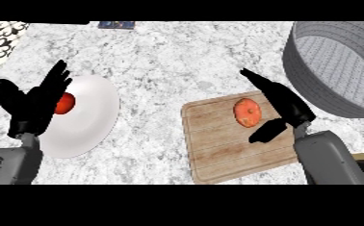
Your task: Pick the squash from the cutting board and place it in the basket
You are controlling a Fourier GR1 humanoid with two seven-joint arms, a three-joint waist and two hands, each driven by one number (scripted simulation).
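Note:
An orange squash (247, 112) lies on the upper part of a wooden cutting board (227, 153) at centre right. My right hand (284, 107) is just to the right of the squash, fingers straight and pointing up-left, thumb spread below toward the board; it is open and holds nothing. The grey basket (313, 83) stands at the far right, beyond the board. My left hand (35, 102) rests open at the left edge, fingers up.
A white plate (89, 114) at the left carries a red tomato-like fruit (65, 103), partly hidden behind my left hand. A patterned object (8, 35) sits in the top left corner and a dark item (116, 25) at the counter's back edge.

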